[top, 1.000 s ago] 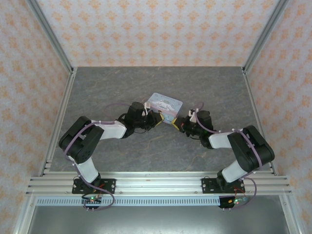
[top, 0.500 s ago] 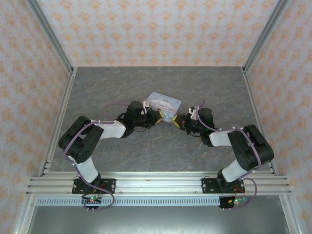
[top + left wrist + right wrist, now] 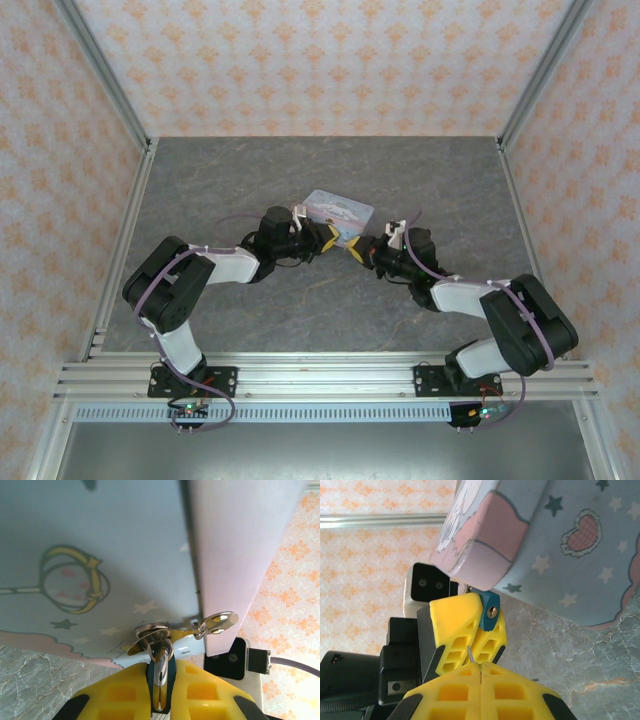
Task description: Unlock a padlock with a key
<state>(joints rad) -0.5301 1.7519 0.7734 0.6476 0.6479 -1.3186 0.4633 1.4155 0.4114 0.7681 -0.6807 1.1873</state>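
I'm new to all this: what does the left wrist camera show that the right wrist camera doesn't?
Left wrist view: the metal shackle of the padlock hooked through the clasp ring on the tin, the left hand clamped on the lock body. Right wrist view: the keyhole and the thin key poking from the shut right hand, not yet inserted. Both: the pastel tin, the blue-green padlock, the left hand's yellow fingers.

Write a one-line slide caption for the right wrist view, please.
Right gripper holds the key near the padlock, which the left gripper grips by the tin.

Grey marbled table [image 3: 250, 180], orange-patterned walls [image 3: 320, 60] (aluminium-framed).
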